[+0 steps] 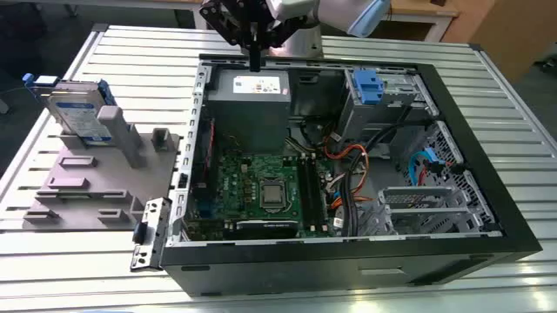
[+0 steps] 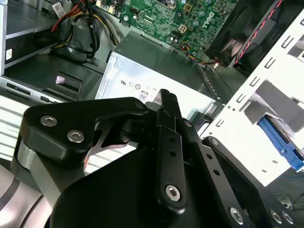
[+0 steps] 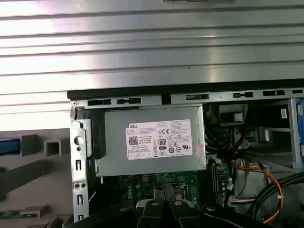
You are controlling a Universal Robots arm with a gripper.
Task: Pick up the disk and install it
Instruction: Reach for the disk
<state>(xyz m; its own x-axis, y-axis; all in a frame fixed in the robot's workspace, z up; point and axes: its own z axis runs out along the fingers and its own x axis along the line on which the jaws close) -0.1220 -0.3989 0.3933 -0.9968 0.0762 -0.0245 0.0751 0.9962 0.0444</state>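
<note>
The disk (image 1: 78,111), a silver-grey drive with a white-and-blue label and blue side rails, stands on edge in a grey fixture (image 1: 96,176) at the exterior view's left. My gripper (image 1: 255,64) hangs above the far rim of the open computer case (image 1: 348,251), over the power-supply box (image 1: 252,98), well apart from the disk. Its black fingers are pressed together with nothing between them, as the second wrist view also shows where the gripper (image 2: 166,97) points at the power-supply box (image 2: 142,76). A blue edge (image 3: 9,145) of the disk shows in the first wrist view.
Inside the case lie a green motherboard (image 1: 261,182), cable bundles (image 1: 348,153) and a metal drive cage with a blue-fronted caddy (image 1: 370,88). The case and fixture rest on a ribbed metal table (image 1: 87,274). The power-supply box (image 3: 152,140) carries a white sticker.
</note>
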